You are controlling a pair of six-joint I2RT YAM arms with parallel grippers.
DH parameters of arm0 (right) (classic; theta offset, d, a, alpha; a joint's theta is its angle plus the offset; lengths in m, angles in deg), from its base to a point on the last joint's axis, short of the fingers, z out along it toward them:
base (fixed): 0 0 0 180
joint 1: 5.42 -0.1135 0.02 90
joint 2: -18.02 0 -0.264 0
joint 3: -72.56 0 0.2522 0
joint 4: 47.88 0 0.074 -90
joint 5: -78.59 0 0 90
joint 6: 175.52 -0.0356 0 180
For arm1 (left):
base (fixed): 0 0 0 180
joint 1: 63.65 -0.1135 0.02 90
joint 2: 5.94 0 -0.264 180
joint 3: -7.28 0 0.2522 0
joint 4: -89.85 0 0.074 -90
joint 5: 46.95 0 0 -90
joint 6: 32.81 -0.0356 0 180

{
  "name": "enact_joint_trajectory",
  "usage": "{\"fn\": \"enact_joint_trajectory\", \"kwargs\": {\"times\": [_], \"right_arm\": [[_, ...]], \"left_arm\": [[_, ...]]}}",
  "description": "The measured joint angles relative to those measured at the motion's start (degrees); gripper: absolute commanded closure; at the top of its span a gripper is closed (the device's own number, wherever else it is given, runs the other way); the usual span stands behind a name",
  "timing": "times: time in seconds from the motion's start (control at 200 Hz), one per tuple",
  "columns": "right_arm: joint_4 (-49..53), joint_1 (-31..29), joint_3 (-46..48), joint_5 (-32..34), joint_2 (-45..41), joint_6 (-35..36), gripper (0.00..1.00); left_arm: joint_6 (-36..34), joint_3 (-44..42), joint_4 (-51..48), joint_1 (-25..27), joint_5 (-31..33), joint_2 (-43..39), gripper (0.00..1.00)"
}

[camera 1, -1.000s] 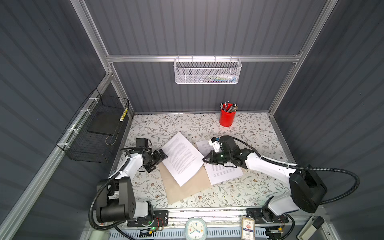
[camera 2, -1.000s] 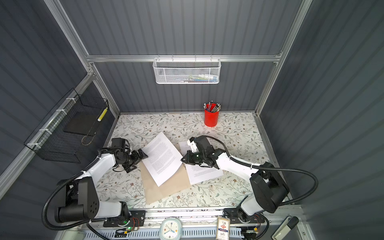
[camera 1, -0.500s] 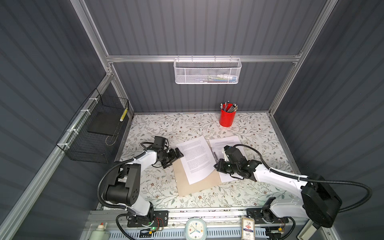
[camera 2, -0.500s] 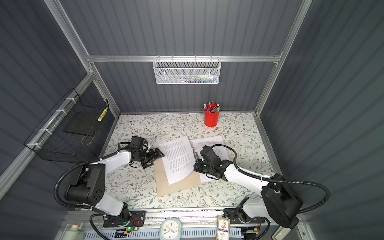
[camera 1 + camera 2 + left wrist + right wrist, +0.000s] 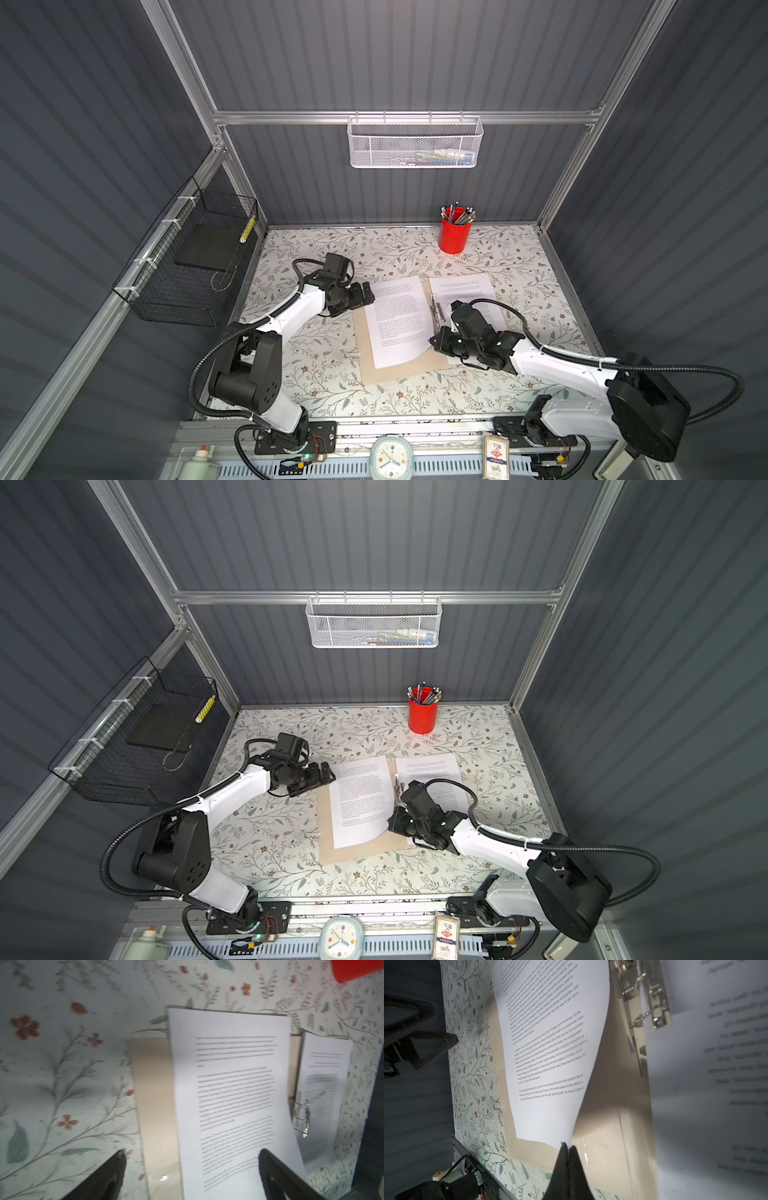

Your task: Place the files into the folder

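Note:
The tan folder (image 5: 399, 372) (image 5: 361, 854) lies open on the table, its metal clip (image 5: 436, 307) (image 5: 648, 997) along the spine. Of the files, one printed sheet (image 5: 399, 320) (image 5: 228, 1084) lies over the folder's left half. A second sheet (image 5: 465, 286) (image 5: 716, 1064) covers the right half. My right gripper (image 5: 434, 340) (image 5: 566, 1145) is shut on the first sheet's near right corner, which curls up off the card. At that sheet's far left corner my left gripper (image 5: 370, 293) (image 5: 192, 1152) is open and holds nothing.
A red pen cup (image 5: 455, 235) stands at the back. A black wire basket (image 5: 187, 266) with a black slab (image 5: 208, 249) hangs on the left wall. On the back wall hangs a white mesh basket (image 5: 415, 143). A clock (image 5: 390, 455) sits at the front rail.
The folder and the held sheet have turned from a tilted lie to square and shifted right. The right gripper kept its hold. The left arm has reached further in toward the sheet.

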Motion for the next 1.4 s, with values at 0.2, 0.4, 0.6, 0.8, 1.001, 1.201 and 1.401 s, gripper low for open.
{"fn": "enact_joint_trajectory", "kwargs": {"times": [0.2, 0.4, 0.6, 0.8, 1.001, 1.201, 1.401], "right_arm": [[-3.4, -0.9, 0.4, -1.6, 1.3, 0.7, 0.64], [-8.2, -0.4, 0.4, -5.2, 4.5, 2.1, 0.39], [-11.1, 2.3, 0.4, -8.5, 10.9, 1.8, 0.31], [-14.0, 5.7, 0.4, -12.3, 12.4, 2.9, 0.25], [-14.1, 9.5, -4.9, -18.4, 19.0, 7.8, 0.29], [-11.1, 13.1, -13.2, -21.6, 24.5, 13.0, 0.35], [-8.1, 14.9, -22.0, -23.5, 31.7, 17.7, 0.44]], "left_arm": [[-0.1, 0.0, 3.7, 10.5, -6.5, 6.6, 0.0], [-0.3, -1.4, 6.0, 11.3, -8.9, 10.4, 0.0], [-1.6, -1.8, 6.3, 11.1, -9.1, 10.4, 0.01], [-3.8, -1.7, 5.5, 11.1, -8.3, 10.4, 0.01], [-4.7, -1.2, 4.7, 11.1, -8.1, 10.8, 0.01], [-5.0, -1.2, 4.6, 11.1, -8.0, 10.8, 0.01], [-5.3, -1.2, 4.5, 11.1, -8.0, 10.7, 0.01]]}}
